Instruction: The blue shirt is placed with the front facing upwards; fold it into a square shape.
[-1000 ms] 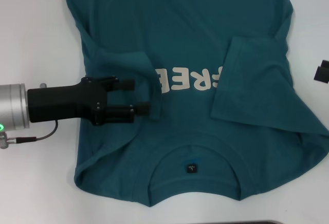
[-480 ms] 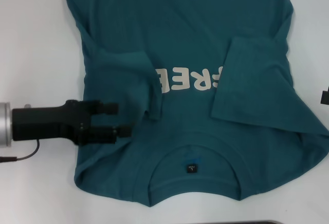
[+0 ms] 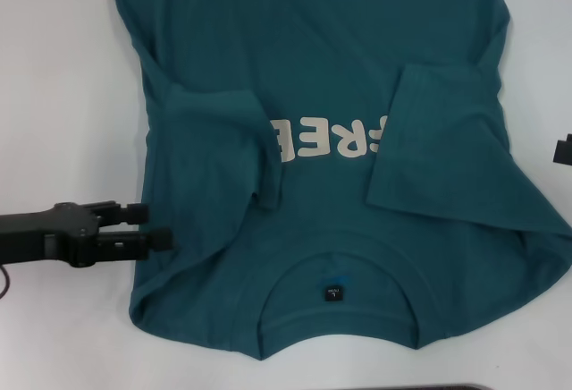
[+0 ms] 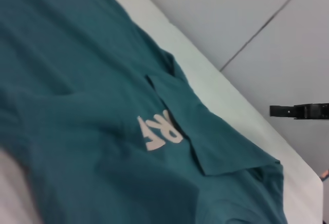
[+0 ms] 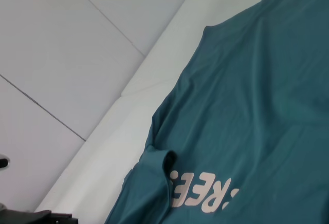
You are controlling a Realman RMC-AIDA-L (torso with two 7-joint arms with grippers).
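Your blue shirt [image 3: 322, 77] lies flat, front up, collar and small black neck label nearest the robot — cream letters show across the chest. Both sleeves are folded inward over the lettering's ends. Its left edge sits just beside the left gripper's fingertips [image 3: 161, 236].

Left gripper [image 3: 159, 225] low at left, fingers parted, right arm moving slowly

My left gripper [image 3: 159, 225] has pulled back leftward and nearer, off the folded left sleeve [image 3: 219, 144] to the edge of the blue shirt [image 3: 322, 41]. My right gripper [image 3: 563, 150] now barely shows at the right edge.
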